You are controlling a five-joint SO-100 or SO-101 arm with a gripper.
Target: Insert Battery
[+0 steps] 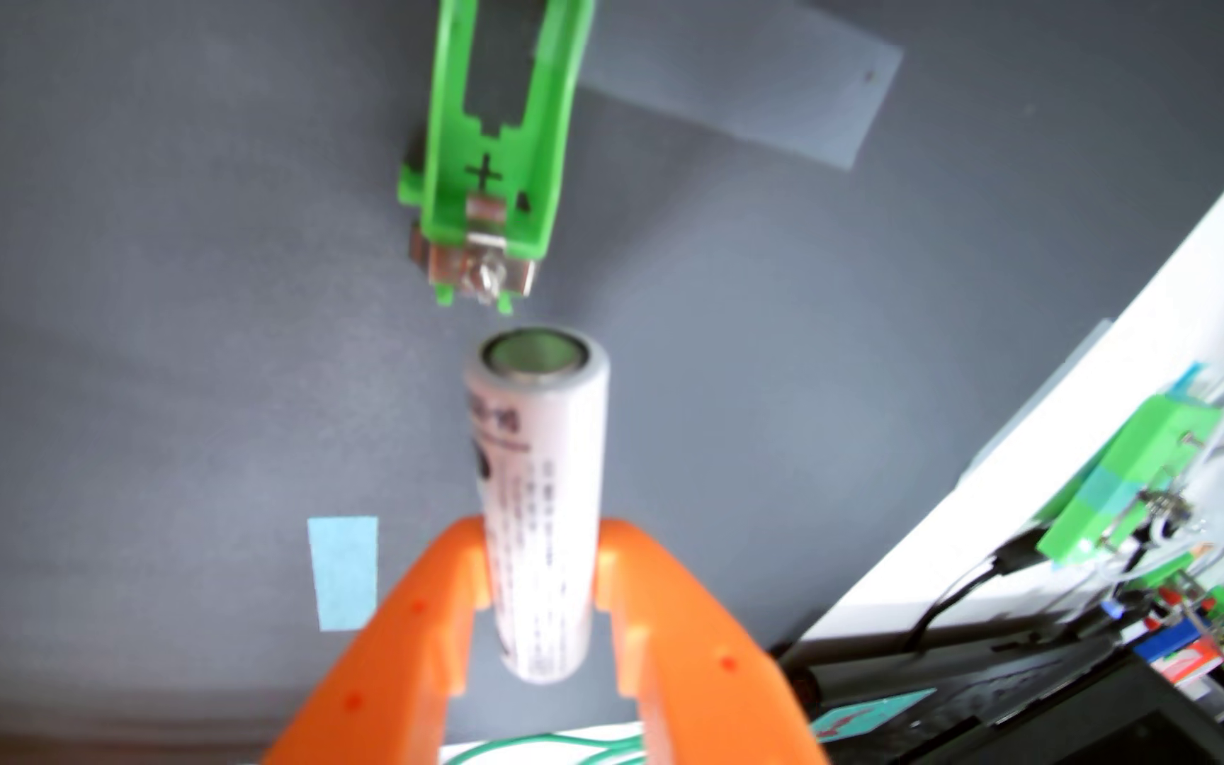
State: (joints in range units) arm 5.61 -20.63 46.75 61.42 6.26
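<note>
We see the claw [541, 566] clamped on the battery [535, 507], clear of the surface [153, 294]. Battery's long axis points at the holder [495, 140] just beyond its tip, roughly collinear with the slot.

The table [153, 257] is covered with a dark grey, matte surface, lit softly and evenly. A small light blue tape piece [343, 574] is stuck on it near the lower edge of the wrist view. A clear tape strip [756, 81] lies toward the upper right. At the right edge a white board [1080, 434] borders the table, with cables [962, 588] and small electronic parts [1183, 618] beyond it.
</note>
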